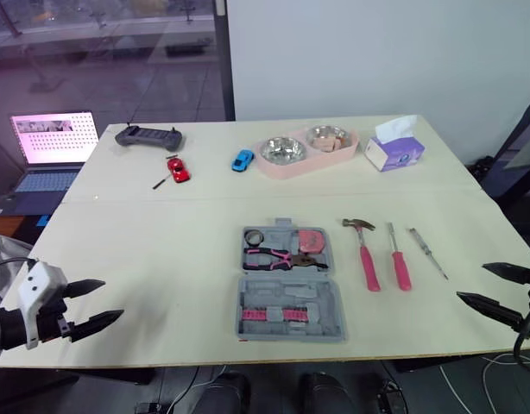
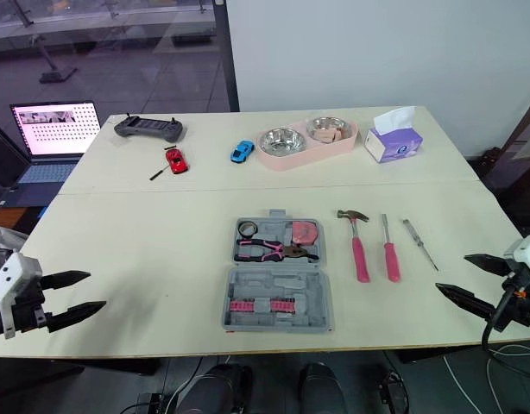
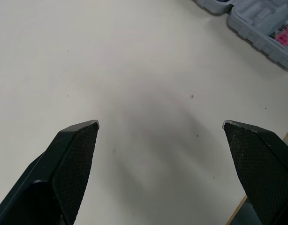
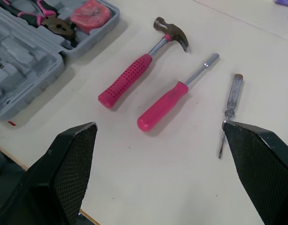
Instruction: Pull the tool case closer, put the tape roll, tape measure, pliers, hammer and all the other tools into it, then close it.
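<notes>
The grey tool case lies open near the table's front edge, holding the black tape roll, the pink tape measure and the pink-handled pliers. To its right on the table lie the pink-handled hammer, a pink-handled driver and a thin clear-handled screwdriver. My left gripper is open over the front left of the table, far from the case. Open as well, my right gripper hovers at the front right, just right of the loose tools.
Across the table's far half sit a grey game controller, a red toy car, a blue toy car, a pink tray with two steel bowls, and a purple tissue box. A laptop stands off the left side.
</notes>
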You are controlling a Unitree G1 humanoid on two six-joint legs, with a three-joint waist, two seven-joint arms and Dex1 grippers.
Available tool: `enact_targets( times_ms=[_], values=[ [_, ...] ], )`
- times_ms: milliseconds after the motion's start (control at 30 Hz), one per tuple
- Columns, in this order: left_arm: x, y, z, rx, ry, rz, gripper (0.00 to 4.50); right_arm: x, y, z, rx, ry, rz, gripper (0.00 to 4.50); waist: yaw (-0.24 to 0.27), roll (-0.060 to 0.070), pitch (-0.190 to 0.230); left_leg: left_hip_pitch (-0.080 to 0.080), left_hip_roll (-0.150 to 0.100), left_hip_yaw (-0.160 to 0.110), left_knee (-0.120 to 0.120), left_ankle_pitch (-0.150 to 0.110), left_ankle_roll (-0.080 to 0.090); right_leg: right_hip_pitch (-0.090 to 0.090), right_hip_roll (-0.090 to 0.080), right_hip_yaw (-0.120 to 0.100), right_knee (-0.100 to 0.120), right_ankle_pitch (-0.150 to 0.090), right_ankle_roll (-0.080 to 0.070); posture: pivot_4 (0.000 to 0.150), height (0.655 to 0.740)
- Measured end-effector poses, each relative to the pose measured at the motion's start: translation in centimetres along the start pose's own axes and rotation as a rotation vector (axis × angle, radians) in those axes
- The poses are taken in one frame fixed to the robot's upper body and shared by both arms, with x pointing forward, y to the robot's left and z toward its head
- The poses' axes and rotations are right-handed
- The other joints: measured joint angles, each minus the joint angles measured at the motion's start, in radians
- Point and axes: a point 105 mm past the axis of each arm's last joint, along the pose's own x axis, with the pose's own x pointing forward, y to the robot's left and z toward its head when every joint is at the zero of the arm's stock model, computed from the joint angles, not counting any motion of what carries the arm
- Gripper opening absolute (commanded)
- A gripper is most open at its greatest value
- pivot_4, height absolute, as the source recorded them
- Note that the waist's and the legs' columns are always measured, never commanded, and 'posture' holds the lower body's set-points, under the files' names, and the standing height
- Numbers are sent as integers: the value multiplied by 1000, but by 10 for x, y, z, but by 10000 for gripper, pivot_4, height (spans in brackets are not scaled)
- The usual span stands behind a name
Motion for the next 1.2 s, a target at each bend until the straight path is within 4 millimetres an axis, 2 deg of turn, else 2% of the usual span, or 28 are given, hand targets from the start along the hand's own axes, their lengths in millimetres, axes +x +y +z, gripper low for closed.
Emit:
enact_targets(
  times_ms=[133, 267, 333, 400, 500, 633, 867, 1033, 1200],
  values=[
    [19, -18, 12, 44, -21, -77, 44578, 11, 3, 0, 57, 43, -77, 45000, 0, 0, 0, -1, 0, 0, 0, 0, 0, 0, 0, 1, 0, 0, 0, 1500, 7370],
    [44, -48, 32, 68, -65, -195, 44578, 24, 7, 4, 97, 98, -149, 45000, 0, 0, 0, -2, 0, 0, 0, 0, 1, -1, 0, 0, 0, 0, 0, 1500, 7370],
    [65, -68, 52, 81, -125, -270, 44578, 43, 3, 14, 130, 115, -219, 45000, -2, 0, 0, -1, 0, 0, 3, 1, 1, -1, 0, 0, 1, 2, -1, 1500, 7370],
    [79, -89, 70, 111, -190, -333, 44578, 58, 4, 21, 140, 141, -241, 45000, -2, 0, 1, -1, 0, 0, 3, 2, 2, 0, 1, 0, 1, 2, -2, 1500, 7370],
    [92, -101, 92, 128, -288, -338, 44578, 72, -10, 23, 199, 193, -314, 45000, 0, 0, 1, -1, 0, 0, 2, 2, 3, -1, 1, -1, 1, 2, -2, 1500, 7370],
    [103, -119, 110, 149, -391, -391, 44578, 91, -29, 17, 250, 266, -357, 45000, 0, 0, 1, -2, -1, 0, 2, 2, 4, -1, 1, -2, 1, 2, -2, 1500, 7370],
    [108, -134, 114, 170, -413, -448, 44578, 116, -49, -6, 266, 404, -343, 45000, -2, 0, 1, -1, -1, 1, 2, 2, 4, -1, 1, -2, 1, 2, -2, 1500, 7370],
    [108, -137, 115, 174, -417, -457, 44578, 120, -67, -2, 260, 423, -359, 45000, -3, 1, 1, 0, -1, 1, 3, 2, 4, 0, 2, -2, 1, 2, -2, 1500, 7370],
    [110, -139, 117, 171, -416, -452, 44578, 134, -81, -7, 227, 482, -345, 45000, -7, 1, 2, 1, -1, 2, 2, 2, 4, 0, 5, -2, 1, 2, -1, 1500, 7370]
  ],
)
